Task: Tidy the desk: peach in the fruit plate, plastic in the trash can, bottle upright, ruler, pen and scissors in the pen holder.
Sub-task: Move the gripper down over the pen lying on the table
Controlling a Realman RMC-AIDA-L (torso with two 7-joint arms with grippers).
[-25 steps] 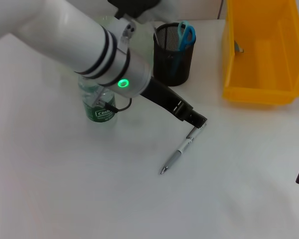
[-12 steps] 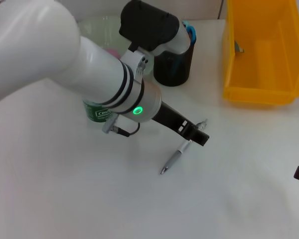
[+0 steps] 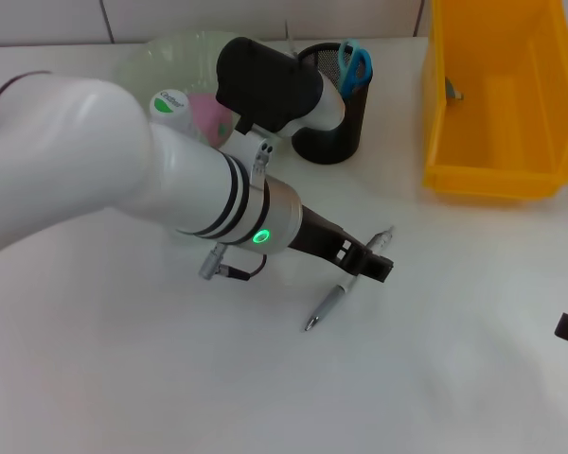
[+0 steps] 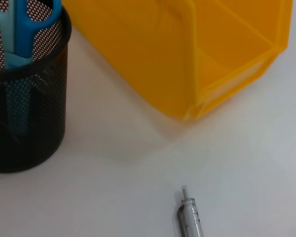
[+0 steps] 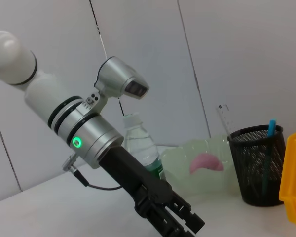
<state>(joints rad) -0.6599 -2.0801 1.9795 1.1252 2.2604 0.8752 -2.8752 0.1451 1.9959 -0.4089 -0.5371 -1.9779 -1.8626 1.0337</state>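
The left tool (image 3: pixel 374 267) hovers over the pen (image 3: pixel 339 293) lying mid-desk; its grip is open. At the far edge, the holder (image 3: pixel 329 104) contains scissors (image 3: pixel 352 64) and a ruler (image 5: pixel 223 114). The plate (image 3: pixel 161 59) holds the peach (image 3: pixel 209 112). The yellow bin (image 3: pixel 497 95) occupies the far right corner.

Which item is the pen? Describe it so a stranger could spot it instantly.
Start at the yellow bin at the table's far right, then look toward the table's middle, in front of the black mesh pen holder. The pen lies flat under the left claw, the only slim silver stick loose on the white tabletop.
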